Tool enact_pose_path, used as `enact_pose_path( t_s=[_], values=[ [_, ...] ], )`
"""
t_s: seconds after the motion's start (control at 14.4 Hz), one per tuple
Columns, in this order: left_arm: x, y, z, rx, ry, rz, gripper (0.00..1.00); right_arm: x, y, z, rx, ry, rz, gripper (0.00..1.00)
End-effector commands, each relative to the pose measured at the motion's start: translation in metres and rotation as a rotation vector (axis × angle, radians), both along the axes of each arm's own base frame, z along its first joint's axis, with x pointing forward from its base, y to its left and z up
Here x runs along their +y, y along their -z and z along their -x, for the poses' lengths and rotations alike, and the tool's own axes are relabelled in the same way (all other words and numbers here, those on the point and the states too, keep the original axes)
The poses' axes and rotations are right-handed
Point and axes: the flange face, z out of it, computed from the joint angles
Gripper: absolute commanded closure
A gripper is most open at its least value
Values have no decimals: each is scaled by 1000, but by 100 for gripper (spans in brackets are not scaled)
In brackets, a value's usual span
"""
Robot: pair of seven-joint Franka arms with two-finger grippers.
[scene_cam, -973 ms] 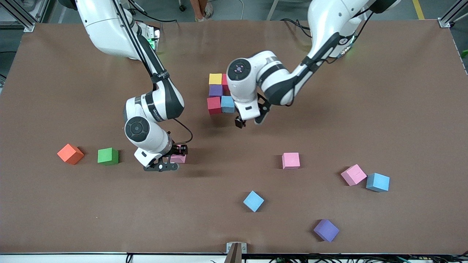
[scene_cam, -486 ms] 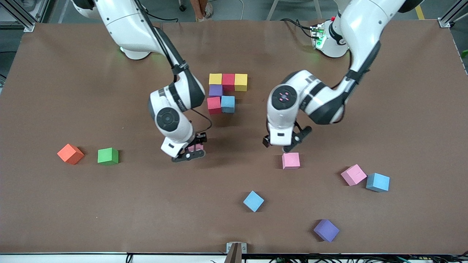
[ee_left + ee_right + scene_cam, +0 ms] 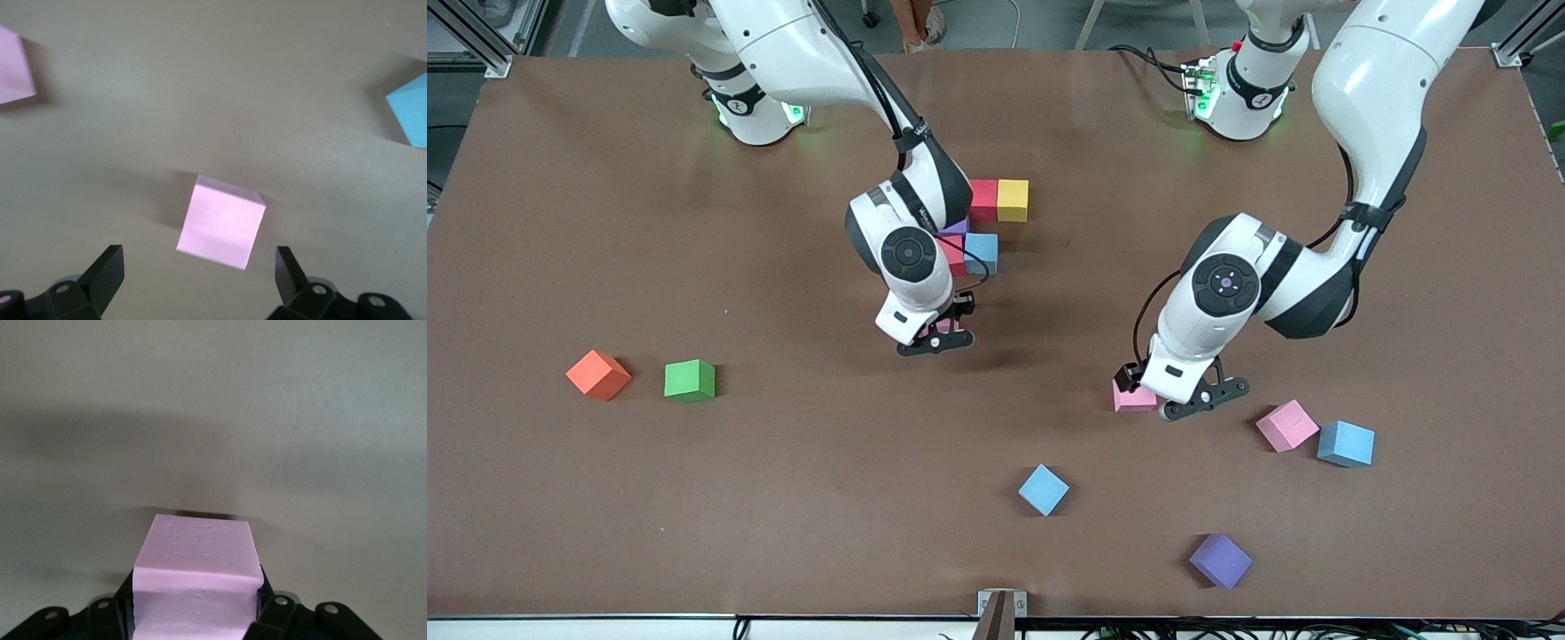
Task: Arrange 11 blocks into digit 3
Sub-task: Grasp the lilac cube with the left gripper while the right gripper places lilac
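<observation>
Loads of bare brown table (image 3: 605, 516) around the loose blocks, so there's room to move. Landmark is the started figure (image 3: 991, 222) of red, yellow and light blue blocks, up toward the robots' bases.

The right gripper (image 3: 935, 336) hangs over the table just in front of that figure, clamped on a pink block (image 3: 197, 583). The left gripper (image 3: 1172, 397) has its jaws spread wide over another pink block (image 3: 221, 222), not touching it, further toward the front camera and the left arm's end.

The green block (image 3: 689, 380) and orange cube (image 3: 599, 374) sit well off toward the right arm's end.
</observation>
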Motion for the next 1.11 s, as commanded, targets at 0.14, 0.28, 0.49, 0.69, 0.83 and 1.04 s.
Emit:
enact_pose_path(
  t_s=[0.14,0.28,0.49,0.69,0.83,1.04],
  values=[
    [-14,32,-7,-60,69,32,0,-8,-2,21,10,42,-28,57],
    [-11,46,-11,-85,96,17,0,-6,-7,29,14,59,-29,57],
    [-14,57,-7,-78,113,8,0,-3,-9,40,23,71,-22,57],
    [-18,60,-2,-72,122,-6,0,1,-5,46,28,69,-17,57],
    [-17,65,2,-62,126,-12,0,1,-1,47,32,69,-12,57],
    [-14,70,3,-54,133,-21,0,1,2,47,34,67,-9,56]
  ],
)
